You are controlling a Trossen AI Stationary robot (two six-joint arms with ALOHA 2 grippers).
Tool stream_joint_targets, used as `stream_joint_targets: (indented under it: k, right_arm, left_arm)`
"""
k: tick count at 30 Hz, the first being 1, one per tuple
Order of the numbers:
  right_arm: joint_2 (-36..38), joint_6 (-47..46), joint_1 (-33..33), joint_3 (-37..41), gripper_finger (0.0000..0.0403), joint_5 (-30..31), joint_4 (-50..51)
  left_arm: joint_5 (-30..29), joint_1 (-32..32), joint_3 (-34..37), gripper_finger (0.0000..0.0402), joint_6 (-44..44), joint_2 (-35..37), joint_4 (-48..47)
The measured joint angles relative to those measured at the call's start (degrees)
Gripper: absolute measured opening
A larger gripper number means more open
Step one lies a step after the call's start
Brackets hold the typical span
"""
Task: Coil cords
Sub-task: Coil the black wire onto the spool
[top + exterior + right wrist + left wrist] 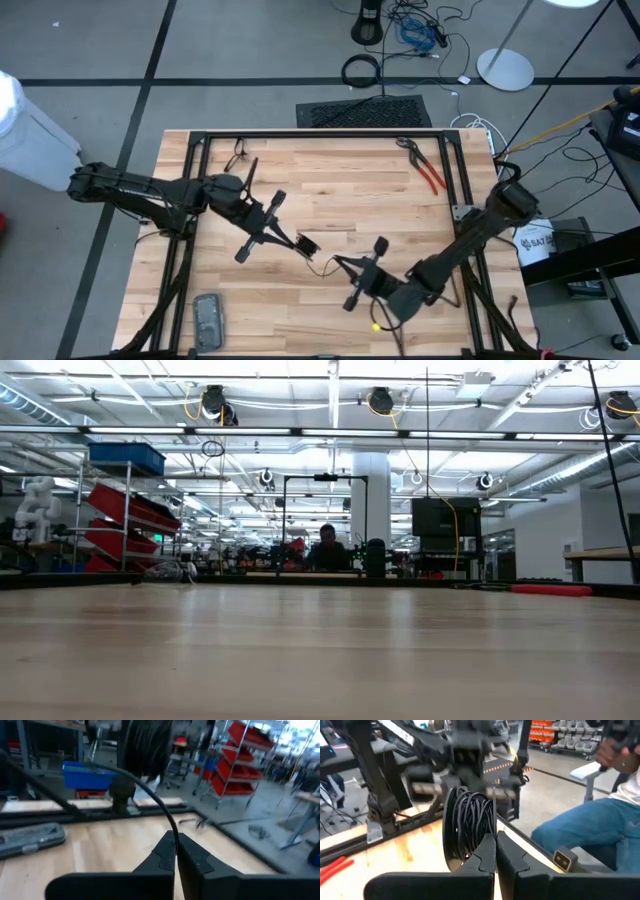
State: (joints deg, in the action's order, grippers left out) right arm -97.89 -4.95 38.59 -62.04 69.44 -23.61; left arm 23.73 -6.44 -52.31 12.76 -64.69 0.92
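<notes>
The thin black cord is mostly wound into a coil (469, 822) that sits at the tips of my left gripper (495, 851), which is shut on its spool. In the high view the coil (308, 243) hangs over the table's middle. A loose strand (322, 268) runs from the coil to my right gripper (339, 261). That gripper (176, 845) is shut on the strand (150, 792), just to the right of the coil and nearer the table's front. Neither arm shows in the low view. The pale end piece is hidden. My left gripper pinches the rim of the coil's spool at its lower side (479, 845) between its two fingers, coming about level from the table's left. The coil stands upright beyond the fingers, lifted clear of the table. My right gripper pinches a single strand (173, 829) at its fingertips, coming about level from the table's right. The strand arcs away toward the coil in a slack curve, clear of the table.
Red-handled pliers (425, 165) lie at the far right of the table. A flat grey case (207, 320) lies near the front left edge. A small yellow thing (376, 326) sits by my right arm. A black frame (320, 133) borders the table. A seated person (590, 830) is beyond it.
</notes>
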Motion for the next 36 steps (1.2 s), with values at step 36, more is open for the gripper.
stream_joint_targets:
  k: [36]
  right_arm:
    - [3.61, 18.95, -15.76, -11.02, 0.0000, -26.33, -6.00]
  left_arm:
    - [1.62, -1.57, 0.00, 0.0002, -0.35, -1.72, 0.77]
